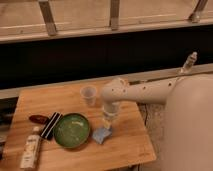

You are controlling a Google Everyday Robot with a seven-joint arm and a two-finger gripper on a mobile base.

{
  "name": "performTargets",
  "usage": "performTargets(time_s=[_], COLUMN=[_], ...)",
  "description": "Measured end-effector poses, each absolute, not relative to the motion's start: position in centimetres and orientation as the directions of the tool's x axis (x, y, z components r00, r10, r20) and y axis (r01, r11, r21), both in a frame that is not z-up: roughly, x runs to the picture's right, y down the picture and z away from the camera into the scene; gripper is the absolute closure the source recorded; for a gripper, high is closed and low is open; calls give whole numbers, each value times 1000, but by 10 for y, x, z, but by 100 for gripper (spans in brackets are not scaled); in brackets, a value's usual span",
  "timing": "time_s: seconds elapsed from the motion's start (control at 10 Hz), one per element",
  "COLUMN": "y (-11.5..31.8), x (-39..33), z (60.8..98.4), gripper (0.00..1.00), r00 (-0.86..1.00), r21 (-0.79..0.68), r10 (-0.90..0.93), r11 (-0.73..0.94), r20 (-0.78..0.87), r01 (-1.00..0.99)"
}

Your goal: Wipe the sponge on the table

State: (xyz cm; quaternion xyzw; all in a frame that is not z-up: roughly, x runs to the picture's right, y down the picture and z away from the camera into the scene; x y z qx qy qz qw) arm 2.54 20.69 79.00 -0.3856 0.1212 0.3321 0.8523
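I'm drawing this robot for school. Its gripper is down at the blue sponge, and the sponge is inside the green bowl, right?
Not quite. The sponge is not inside the green bowl. It lies on the table right beside the bowl, as the camera view shows. The rest is right: the gripper is down at the sponge.

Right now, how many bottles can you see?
2: a white bottle lying front-left on the table, an upright bottle on the far-right ledge. The end effector sits over the sponge, right of the green bowl; the arm might hide others.
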Motion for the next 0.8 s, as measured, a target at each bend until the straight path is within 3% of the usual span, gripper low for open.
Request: performTargets(time_s=[0.4,0.8], y=[223,161], x=[90,126], z=[776,814], gripper=[100,100], r00=[639,592], r21=[-450,-404], r10=[494,532], r11=[456,436], r20=[-589,-605], r01=[-768,-804])
